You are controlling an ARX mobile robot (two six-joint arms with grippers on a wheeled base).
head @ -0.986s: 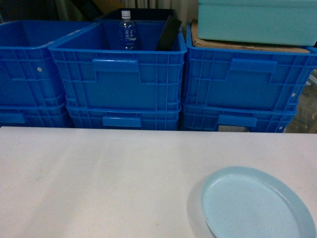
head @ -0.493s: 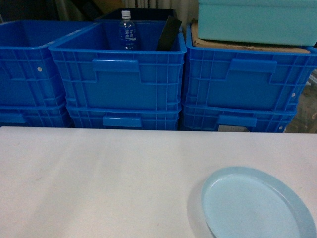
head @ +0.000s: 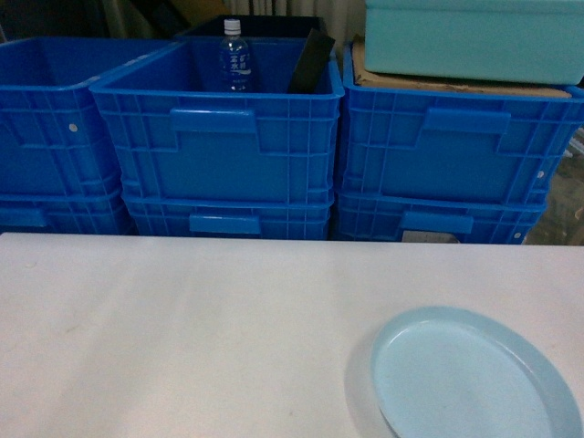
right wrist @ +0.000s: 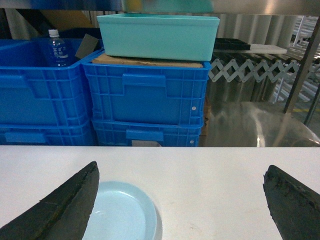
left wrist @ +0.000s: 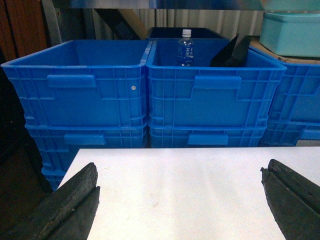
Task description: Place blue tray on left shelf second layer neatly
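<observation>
Nothing has changed: the blue tray (head: 473,376) lies untouched on the white table (head: 182,328). Both grippers, left (left wrist: 180,207) and right (right wrist: 181,205), gape wide, apparently empty.

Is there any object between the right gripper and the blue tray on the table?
No visible obstacle. The blue tray lies alone on the white table, just below and left of the open right gripper. The blue crates stand behind the table, beyond the tray.

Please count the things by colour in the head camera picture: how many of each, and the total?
Royal-blue crates: 6 (three stacks of two)
Pale blue tray: 1
Teal box: 1
Clear water bottle: 1
White table: 1
Total: 10
</observation>
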